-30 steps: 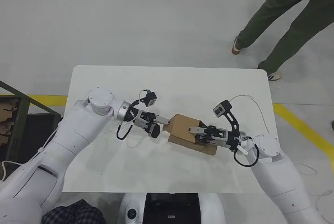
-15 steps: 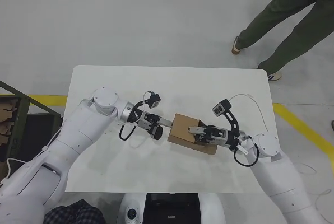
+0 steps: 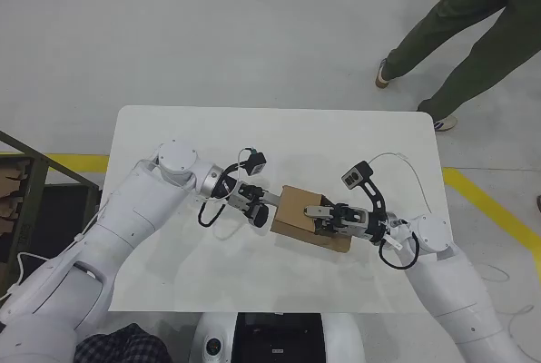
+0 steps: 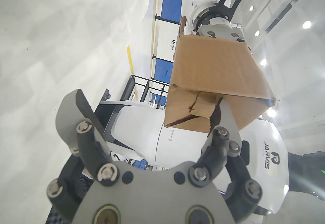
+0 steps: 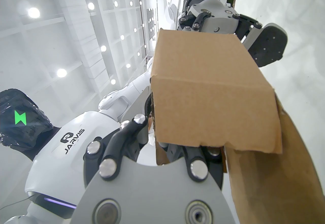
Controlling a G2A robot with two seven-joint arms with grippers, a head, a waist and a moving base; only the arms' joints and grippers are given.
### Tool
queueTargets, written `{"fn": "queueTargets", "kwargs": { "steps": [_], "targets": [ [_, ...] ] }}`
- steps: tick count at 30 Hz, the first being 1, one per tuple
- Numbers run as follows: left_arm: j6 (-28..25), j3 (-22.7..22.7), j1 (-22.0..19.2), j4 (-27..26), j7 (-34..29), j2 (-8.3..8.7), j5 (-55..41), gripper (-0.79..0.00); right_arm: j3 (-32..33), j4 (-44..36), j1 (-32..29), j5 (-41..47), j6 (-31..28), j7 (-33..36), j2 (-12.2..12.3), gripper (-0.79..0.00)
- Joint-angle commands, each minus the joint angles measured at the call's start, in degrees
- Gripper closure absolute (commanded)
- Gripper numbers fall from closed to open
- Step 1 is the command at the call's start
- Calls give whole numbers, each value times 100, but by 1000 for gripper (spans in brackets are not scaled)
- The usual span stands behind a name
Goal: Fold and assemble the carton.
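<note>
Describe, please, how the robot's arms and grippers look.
The left arm and right arm have white shells, black cables looping at the wrists and a black camera on a bracket. The left gripper and right gripper have grey plates, black links and silver screws; the left's fingers are grey with black pads.

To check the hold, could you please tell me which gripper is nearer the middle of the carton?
Right. The right gripper lies along the carton, reaching about mid-length; the left gripper is open at one end, with one finger tucked in that end.
</note>
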Motion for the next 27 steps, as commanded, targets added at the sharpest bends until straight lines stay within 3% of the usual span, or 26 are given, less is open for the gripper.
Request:
{"fn": "queueTargets", "kwargs": {
  "steps": [1, 27],
  "targets": [
    [-2, -1, -6, 5, -3, -11, -7, -785, -3, 5, 2, 14, -1, 7, -2, 0],
    [-35, 17, -93, 91, -72, -171, -52, -785, -11, 76, 31, 118, -16, 62, -24, 0]
  ]
}}
